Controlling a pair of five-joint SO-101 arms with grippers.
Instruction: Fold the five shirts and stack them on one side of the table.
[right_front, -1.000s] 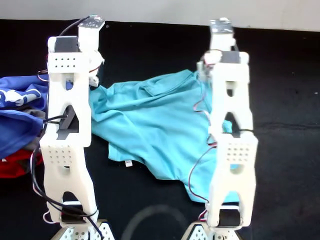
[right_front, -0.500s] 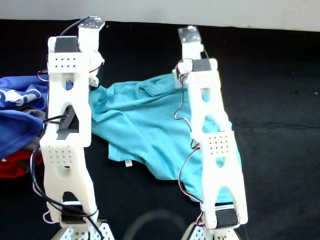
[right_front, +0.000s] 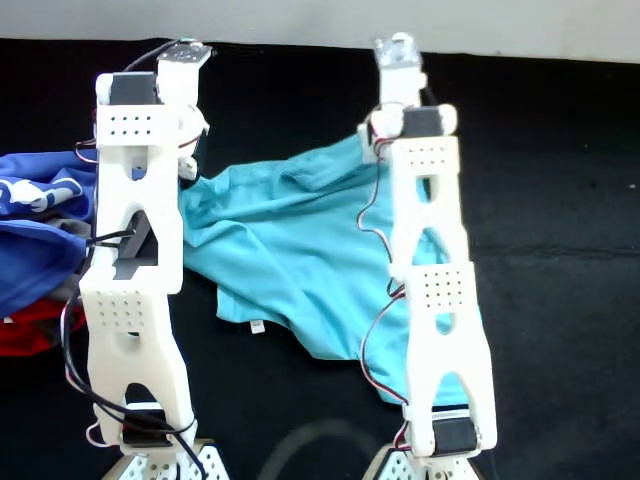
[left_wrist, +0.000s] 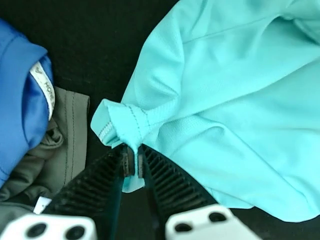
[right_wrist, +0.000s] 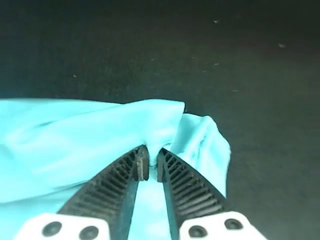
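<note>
High view: teal shirt (right_front: 290, 250) diagonal (crumpled)

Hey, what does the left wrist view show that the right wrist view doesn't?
Left wrist view, not the right: the left gripper shut on a hemmed corner of the teal shirt, with a blue shirt and a grey garment lying close by. Right wrist view, not the left: the right gripper shut on a fold at the teal shirt's edge, with a wide stretch of bare black table beyond. Both share the teal shirt and the black table.
</note>
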